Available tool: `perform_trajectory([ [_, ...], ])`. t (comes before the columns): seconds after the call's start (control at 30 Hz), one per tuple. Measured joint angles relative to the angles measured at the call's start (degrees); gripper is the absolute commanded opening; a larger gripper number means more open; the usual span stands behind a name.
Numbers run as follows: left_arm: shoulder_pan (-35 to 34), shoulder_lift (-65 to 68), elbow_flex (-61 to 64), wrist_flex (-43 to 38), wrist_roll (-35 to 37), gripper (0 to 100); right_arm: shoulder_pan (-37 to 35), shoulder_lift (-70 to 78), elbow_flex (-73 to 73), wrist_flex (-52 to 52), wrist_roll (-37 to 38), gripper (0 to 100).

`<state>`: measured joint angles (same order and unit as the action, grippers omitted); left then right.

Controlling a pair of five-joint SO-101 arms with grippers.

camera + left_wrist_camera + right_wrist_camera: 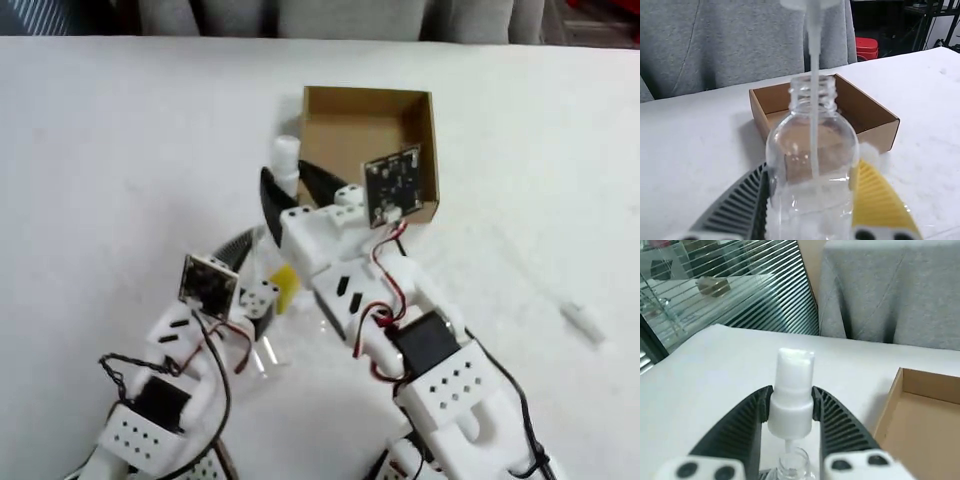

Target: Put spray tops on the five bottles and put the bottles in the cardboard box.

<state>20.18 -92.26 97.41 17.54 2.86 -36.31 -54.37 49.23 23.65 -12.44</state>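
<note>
The left gripper [812,170] is clamped on a clear plastic bottle [810,150]: its grey finger presses one side of the bottle's body and its yellow finger [875,195] presses the opposite side. The bottle is upright between them, and its threaded neck is open. The right gripper [791,395] is closed on a white spray top [791,400], with the two black ribbed fingers [840,425] squeezing the collar from both sides. It holds the top directly above the bottle [792,467]. The collar does not touch the neck; a short piece of the thin dip tube is visible between them. In the left wrist view the tube [814,100] goes down through the neck and ends about in the middle of the bottle's body. In the high view the spray top [287,155] is just beside the left wall of the cardboard box [310,130], outside of it, and the right gripper [288,175] comes to it from the near side. The left gripper [262,265] is lower in this view, a little nearer to the arms' bases. The box stands open on the white table [120,150], near the middle of the far side. Well apart on the right side of the table lies a small white part [583,322] with a thin line running from it; I cannot tell exactly what it is.
</note>
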Motion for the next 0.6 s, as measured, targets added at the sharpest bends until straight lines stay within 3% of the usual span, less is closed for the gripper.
perform_trajectory([
  [0.23, 0.0, 0.0, 0.0, 0.0, 0.0, 2, -1.8, 0.0, 2.5, 0.0, 2.7, 2.3],
  [0.4, -0.1, 0.0, 0.0, 0.0, 0.0, 2, -2.5, 0.0, 2.5, 1.1, 3.1, 13.5],
  [0.6, 0.0, 0.0, 0.0, 0.0, 0.0, 2, -2.8, 0.0, 2.5, 2.9, 3.1, 11.8],
])
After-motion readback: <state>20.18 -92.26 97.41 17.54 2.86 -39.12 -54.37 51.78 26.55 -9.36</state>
